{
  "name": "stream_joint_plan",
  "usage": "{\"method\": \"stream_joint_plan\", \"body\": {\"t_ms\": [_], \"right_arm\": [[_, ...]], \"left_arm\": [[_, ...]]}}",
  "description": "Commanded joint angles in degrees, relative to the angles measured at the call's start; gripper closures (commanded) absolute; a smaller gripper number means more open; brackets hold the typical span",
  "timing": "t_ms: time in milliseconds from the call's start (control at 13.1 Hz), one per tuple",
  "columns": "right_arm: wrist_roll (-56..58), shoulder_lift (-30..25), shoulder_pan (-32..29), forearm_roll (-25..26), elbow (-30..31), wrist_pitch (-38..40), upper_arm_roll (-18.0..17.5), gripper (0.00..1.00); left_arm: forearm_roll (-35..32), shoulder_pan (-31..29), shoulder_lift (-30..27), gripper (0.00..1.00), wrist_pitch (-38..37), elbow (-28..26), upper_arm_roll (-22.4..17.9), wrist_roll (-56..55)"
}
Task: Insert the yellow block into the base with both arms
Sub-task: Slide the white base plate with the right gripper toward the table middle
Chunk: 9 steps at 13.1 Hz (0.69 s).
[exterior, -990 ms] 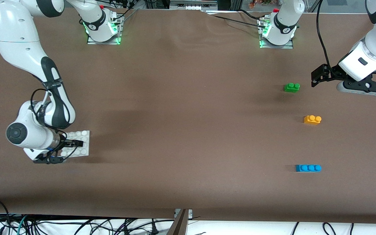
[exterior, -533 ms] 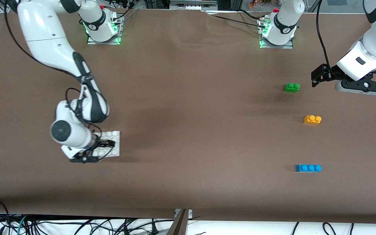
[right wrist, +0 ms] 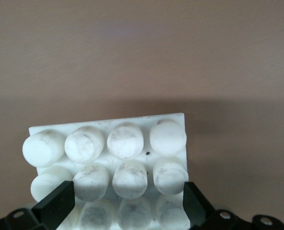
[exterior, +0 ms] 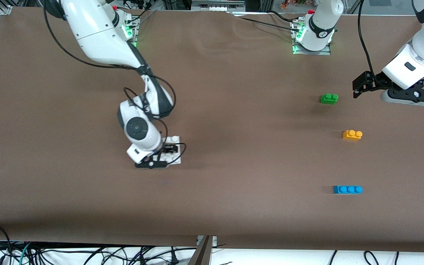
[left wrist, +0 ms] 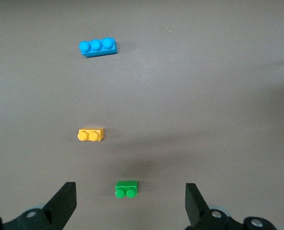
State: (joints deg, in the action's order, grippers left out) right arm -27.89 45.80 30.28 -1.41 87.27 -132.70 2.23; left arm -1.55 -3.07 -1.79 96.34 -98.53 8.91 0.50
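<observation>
The yellow block (exterior: pixel 352 135) lies alone on the brown table toward the left arm's end; it also shows in the left wrist view (left wrist: pixel 90 135). The white studded base (exterior: pixel 175 159) lies at my open right gripper (exterior: pixel 169 149), on the middle of the table. In the right wrist view the base (right wrist: pixel 127 143) sits between the two black fingers of the right gripper (right wrist: pixel 127 201), which are open. My left gripper (exterior: pixel 359 86) is open and empty, in the air beside the green block (exterior: pixel 329 98); in the left wrist view the left gripper (left wrist: pixel 130 203) has its fingers spread wide.
The green two-stud block (left wrist: pixel 126 189) lies farther from the front camera than the yellow block. A blue three-stud block (exterior: pixel 347 189) lies nearer to the camera; it also shows in the left wrist view (left wrist: pixel 98 46). Both arm bases stand along the table's back edge.
My right arm has slid the base from the right arm's end of the table toward the middle. The left gripper has barely moved. The blocks have not moved.
</observation>
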Motion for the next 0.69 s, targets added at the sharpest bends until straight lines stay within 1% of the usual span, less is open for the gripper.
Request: {"method": "stream_joint_plan", "body": {"t_ms": [0, 304, 457, 609], "right_arm": [[-7.07, 5.52, 4.25, -1.84, -3.5, -1.86, -0.82, 0.0], [-15.43, 9.04, 8.91, -1.84, -9.38, -1.86, -0.82, 0.0], [-18.5, 9.92, 11.28, -1.84, -10.53, -1.95, -0.82, 0.0], [-20.71, 10.62, 13.4, -1.84, -11.06, -4.66, -0.82, 0.0]], "left_arm": [[-1.18, 0.08, 0.73, 0.0, -1.42, 1.77, 0.14, 0.11], [-1.18, 0.08, 0.73, 0.0, -1.42, 1.77, 0.14, 0.11], [-1.18, 0.08, 0.73, 0.0, -1.42, 1.77, 0.14, 0.11], [-1.18, 0.08, 0.73, 0.0, -1.5, 1.77, 0.05, 0.11]]}}
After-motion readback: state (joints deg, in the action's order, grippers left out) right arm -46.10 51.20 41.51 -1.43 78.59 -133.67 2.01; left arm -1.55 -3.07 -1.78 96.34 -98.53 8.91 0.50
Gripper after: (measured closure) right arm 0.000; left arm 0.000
